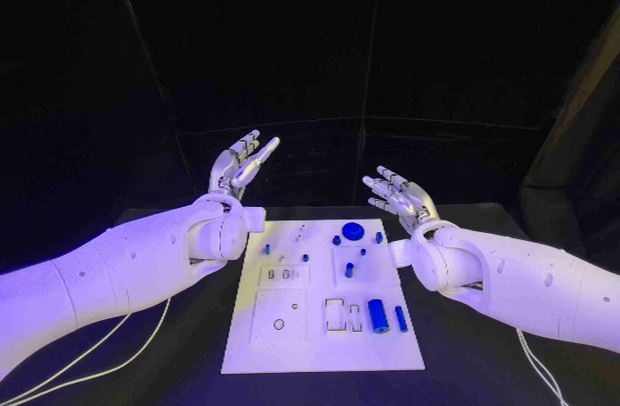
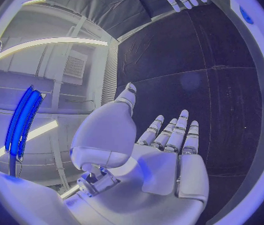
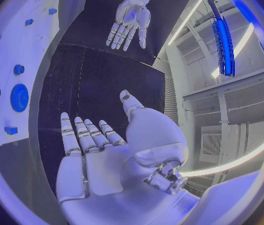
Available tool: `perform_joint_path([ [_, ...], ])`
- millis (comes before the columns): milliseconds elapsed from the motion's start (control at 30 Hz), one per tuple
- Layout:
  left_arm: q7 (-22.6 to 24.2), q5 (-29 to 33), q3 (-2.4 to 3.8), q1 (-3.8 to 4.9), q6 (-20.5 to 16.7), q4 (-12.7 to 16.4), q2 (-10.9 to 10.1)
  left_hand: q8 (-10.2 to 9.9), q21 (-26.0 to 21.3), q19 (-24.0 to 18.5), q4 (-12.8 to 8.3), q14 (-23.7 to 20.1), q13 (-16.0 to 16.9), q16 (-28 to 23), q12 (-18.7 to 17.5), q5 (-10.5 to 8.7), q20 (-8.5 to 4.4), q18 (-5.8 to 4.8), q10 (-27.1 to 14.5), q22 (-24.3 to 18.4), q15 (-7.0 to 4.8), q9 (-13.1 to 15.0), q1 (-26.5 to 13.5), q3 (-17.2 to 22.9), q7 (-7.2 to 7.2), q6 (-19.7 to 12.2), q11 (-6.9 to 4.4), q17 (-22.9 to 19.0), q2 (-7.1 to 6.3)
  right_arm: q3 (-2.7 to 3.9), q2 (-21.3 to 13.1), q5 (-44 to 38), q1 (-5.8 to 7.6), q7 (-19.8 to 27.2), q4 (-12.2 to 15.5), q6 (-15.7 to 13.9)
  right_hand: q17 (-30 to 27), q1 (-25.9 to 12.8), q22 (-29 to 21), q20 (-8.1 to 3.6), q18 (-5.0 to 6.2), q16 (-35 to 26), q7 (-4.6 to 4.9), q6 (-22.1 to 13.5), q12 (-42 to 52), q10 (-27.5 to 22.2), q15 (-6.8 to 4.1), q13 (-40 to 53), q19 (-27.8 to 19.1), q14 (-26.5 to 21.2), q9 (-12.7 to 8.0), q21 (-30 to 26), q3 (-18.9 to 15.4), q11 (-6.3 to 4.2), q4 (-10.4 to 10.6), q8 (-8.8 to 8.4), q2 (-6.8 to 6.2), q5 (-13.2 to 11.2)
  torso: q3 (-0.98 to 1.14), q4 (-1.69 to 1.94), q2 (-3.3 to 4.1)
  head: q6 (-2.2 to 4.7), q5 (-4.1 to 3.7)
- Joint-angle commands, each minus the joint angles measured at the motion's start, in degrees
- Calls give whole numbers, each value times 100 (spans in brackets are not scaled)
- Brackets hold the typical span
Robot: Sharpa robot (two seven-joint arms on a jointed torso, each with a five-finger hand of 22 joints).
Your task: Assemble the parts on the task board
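Observation:
The white task board lies in the middle of the black table. Small blue parts sit on it: a round blue disc at its far edge, a blue cylinder and a thin blue pin near its right side, smaller blue pieces between. My left hand is raised beyond the board's far left corner, fingers spread, holding nothing. My right hand hovers past the far right corner, palm inward and empty. The right wrist view shows the board with the disc, and my left hand.
The black table extends on both sides of the board. White cables trail along the table's left, and another cable on the right. Dark curtains stand behind the table.

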Motion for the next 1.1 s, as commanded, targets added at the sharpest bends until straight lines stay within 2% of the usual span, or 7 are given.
perform_joint_path([
  [33, 437, 35, -7, 64, 767, -183, 79, 79, 153, 356, -8, 550, 36, 213, 62, 37, 65, 30, 325, 76, 93, 35, 276, 97, 808, 349, 145, 87, 18, -22, 88, -601, 54, -298, -224, 1152, 145, 842, 212, 41, 344, 401, 817, 1350, 336, 1929, 17, 151, 1719, 2054, 134, 448, 13, 173, -414, 258, 0, -198, -1, -1, 1, 1, 0],
  [200, 453, 37, -8, 78, 806, -225, 98, 201, 500, 1287, -68, 1685, 138, 599, 257, 27, 63, 37, 1450, 250, 94, 101, 362, 57, 866, 1083, 207, 242, 12, -45, 158, -736, 88, -372, -394, 1432, 176, 1192, 246, 27, 555, 607, 730, 2455, 632, 3325, -201, 203, 2205, 3188, 207, 665, 33, -21, -646, 457, -62, -227, -1, -1, 1, 1, 0],
  [267, 453, 37, -8, 78, 806, -225, 98, 287, 873, 2274, -120, 2083, 194, 737, 428, 20, 45, 150, 2255, 429, -23, 139, 423, 22, 855, 1592, 167, 280, 25, -48, 167, -753, 92, -381, -415, 1467, 180, 1288, 257, -9, 601, 655, 674, 2936, 681, 3609, -288, 197, 2420, 3495, 233, 755, 47, -97, -731, 533, -87, -235, -1, -1, 1, 1, 0],
  [300, 281, 39, -42, 76, 1084, -59, -235, 361, 1092, 2845, -152, 2337, 230, 811, 560, 17, 46, 217, 2808, 523, -107, 169, 458, -1, 820, 1989, 120, 301, 36, -45, 2, -2324, 180, -266, -641, 919, 175, 1317, 256, -31, 607, 654, 654, 3107, 677, 3707, -319, 188, 2506, 3607, 233, 786, 53, -123, -764, 546, -96, -237, 15, 6, 76, 13, 27],
  [433, 224, 32, -52, 77, 1121, 45, -326, 558, 1333, 3495, -235, 2985, 236, 959, 757, 31, 16, 371, 3445, 578, -296, 229, 539, -62, 722, 2967, -12, 337, 69, -44, -20, -2692, 242, -270, -681, 787, 161, 1358, 241, -136, 605, 575, 588, 3722, 608, 4069, -420, 174, 2811, 3956, 227, 887, 113, -210, -886, 543, -105, -213, 37, 10, 125, 45, 32],
  [633, 87, -216, -68, 76, 1317, 298, -520, 674, 1502, 4212, -312, 3835, 250, 1080, 936, 32, -193, 402, 4111, 565, -524, 223, 626, -99, 570, 3499, -222, 418, 178, -43, -63, -3490, 403, -350, -712, 640, 168, 1355, 252, -278, 599, 498, 521, 4052, 519, 4473, -554, 184, 3173, 4346, 232, 1040, 233, -308, -1049, 491, -132, -169, 65, 31, 225, 97, 18],
  [1100, -44, -497, -82, 78, 1542, 1197, -1123, 606, 1548, 4917, -482, 4646, 301, 1095, 984, 38, -467, 398, 4982, 461, -808, 192, 743, -63, 331, 3964, -496, 738, 283, -41, 32, -6439, 926, -1481, -658, 1009, 783, 1487, 778, -984, 596, 1322, 253, 4647, 451, 5486, -1197, 232, 4544, 6473, 237, 2191, 428, -725, -1079, 451, -593, 148, 5, 79, 601, 217, -68],
])
